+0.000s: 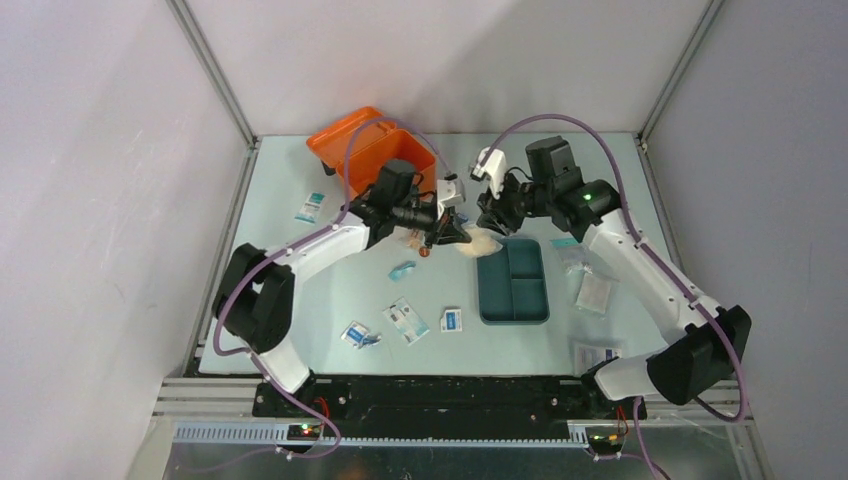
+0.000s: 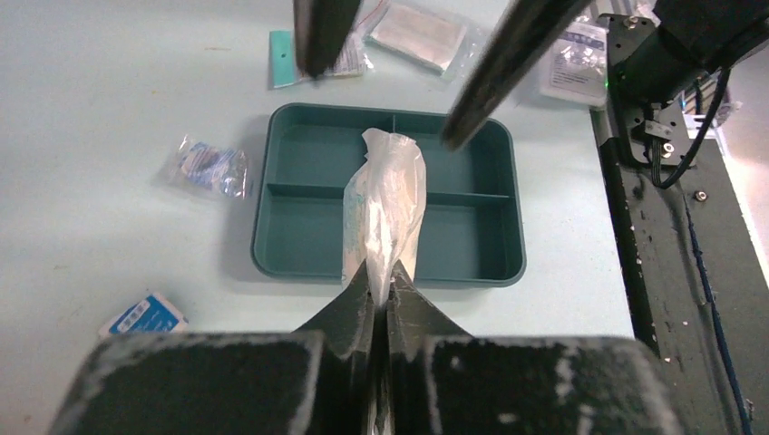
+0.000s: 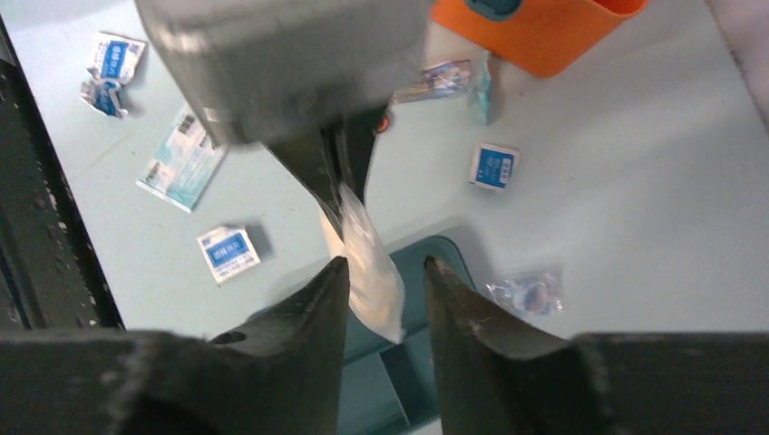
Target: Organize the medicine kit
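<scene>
Left tool (image 2: 379,283) clamped shut on the crinkly white plastic pouch (image 2: 385,199); right tool (image 3: 385,265) part-open around its right end, gripping nothing. The thin pinch could slip.

Robotics lab, enclosed test cell. Blank grey wall panels (image 1: 100,200) set in bare aluminium posts (image 1: 213,75), with a pale table (image 1: 290,270) fitted between them. Two white-and-black robot arms, left arm (image 1: 320,245) and right arm (image 1: 640,262), are bolted to a black base plate (image 1: 450,395) and trail purple cables (image 1: 560,120). A slotted cable duct (image 1: 400,433) runs along the front. Staged props: orange medicine kit (image 1: 335,140), teal compartment tray (image 1: 513,282), loose sachets (image 1: 408,320).
</scene>
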Robot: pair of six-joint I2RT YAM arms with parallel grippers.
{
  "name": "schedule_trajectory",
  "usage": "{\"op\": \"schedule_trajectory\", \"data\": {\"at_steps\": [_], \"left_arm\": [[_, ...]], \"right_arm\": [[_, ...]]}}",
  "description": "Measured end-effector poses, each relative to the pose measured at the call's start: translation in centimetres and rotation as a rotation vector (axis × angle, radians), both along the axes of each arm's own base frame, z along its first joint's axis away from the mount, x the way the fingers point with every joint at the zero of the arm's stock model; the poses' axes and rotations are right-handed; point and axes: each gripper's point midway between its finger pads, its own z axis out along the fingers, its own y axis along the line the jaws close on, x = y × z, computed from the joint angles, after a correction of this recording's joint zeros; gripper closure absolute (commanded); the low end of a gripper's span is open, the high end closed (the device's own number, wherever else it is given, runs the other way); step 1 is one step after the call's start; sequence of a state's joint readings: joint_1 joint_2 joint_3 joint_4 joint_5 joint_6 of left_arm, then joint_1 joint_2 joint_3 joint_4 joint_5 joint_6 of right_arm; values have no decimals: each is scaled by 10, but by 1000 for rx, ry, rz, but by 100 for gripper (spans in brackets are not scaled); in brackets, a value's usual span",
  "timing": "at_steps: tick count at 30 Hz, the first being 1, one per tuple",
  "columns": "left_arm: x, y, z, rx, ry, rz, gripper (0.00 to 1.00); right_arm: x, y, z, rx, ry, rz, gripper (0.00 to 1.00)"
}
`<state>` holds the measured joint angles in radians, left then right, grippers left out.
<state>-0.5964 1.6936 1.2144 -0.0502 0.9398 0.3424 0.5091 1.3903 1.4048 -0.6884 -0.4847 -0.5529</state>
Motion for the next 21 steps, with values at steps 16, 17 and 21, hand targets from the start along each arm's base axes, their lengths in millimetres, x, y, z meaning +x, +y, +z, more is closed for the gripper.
{"op": "schedule_trajectory", "data": {"at_steps": [16,17,21], "left_arm": [[140,123,96,168,-395,665,100],[149,132,102,202,-445,707,100],[175,157,108,336,-581,824,100]], "right_arm": [[-28,-64,36,119,36,-140,45],[-28,-64,33,116,47,-139,45],[-29,-66,22,106,82,-148,45]]}}
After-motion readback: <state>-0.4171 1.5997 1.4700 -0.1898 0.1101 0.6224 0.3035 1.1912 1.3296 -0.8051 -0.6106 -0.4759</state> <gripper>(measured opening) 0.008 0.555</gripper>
